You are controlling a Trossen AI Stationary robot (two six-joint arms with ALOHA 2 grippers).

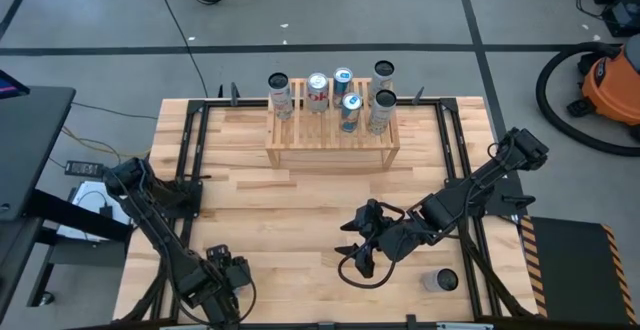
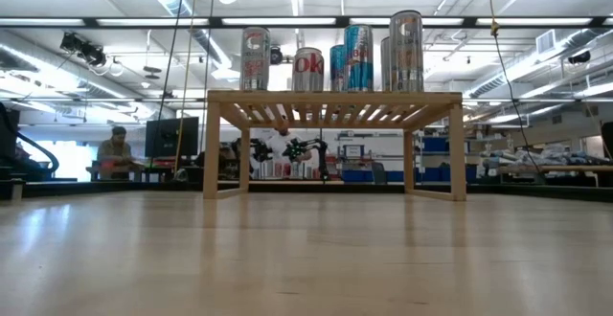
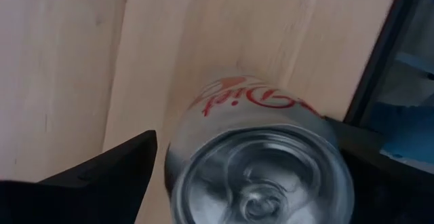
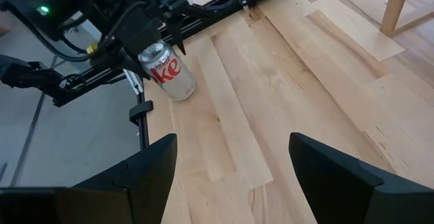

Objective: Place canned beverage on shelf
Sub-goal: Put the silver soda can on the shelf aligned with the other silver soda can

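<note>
Lower left of high view: left gripper (image 1: 222,275) apart around Diet Coke can (image 3: 261,156), unclamped; right gripper (image 1: 362,245) apart, empty; risk of tipping on off-centre closing.

Diet Coke can (image 3: 261,156) cut off, blurred

Grey floor (image 1: 100,30) with dark lines, orange vacuum (image 1: 612,78), ceiling strip lights (image 2: 306,22) overhead
</note>
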